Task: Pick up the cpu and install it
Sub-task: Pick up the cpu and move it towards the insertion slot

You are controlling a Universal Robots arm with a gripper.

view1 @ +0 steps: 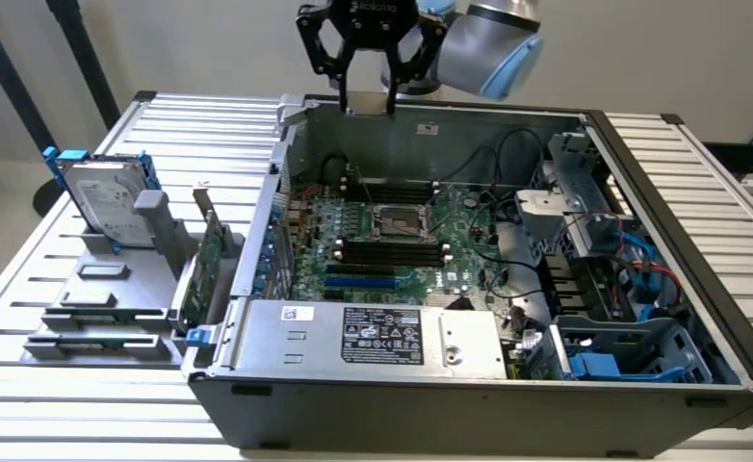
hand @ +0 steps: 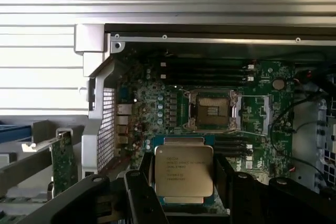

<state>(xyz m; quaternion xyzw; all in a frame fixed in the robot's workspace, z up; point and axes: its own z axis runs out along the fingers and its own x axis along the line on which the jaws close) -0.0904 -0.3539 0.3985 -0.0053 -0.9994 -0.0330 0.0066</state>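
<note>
The cpu [hand: 184, 174], a thin square chip with a dull silver top and printed text, sits between my gripper's [hand: 184, 195] dark fingers [hand: 137, 198]. My gripper [view1: 368, 106] hangs high over the inside of the open computer case [view1: 480, 395], shut on the cpu [view1: 368, 102], which shows as a pale sliver between the fingers. Well below lies the green motherboard [view1: 460, 226]. Its cpu socket [view1: 396, 223] stands uncovered, with the gold contact field [hand: 211, 111] bare inside the metal frame.
A silver hard drive with blue rails [view1: 104, 202] and a green expansion card [view1: 204, 269] stand in a grey rack [view1: 94, 313] at the exterior view's left. A power supply [view1: 376, 332] fills the case's front; drive cages and cables [view1: 608, 250] crowd its right.
</note>
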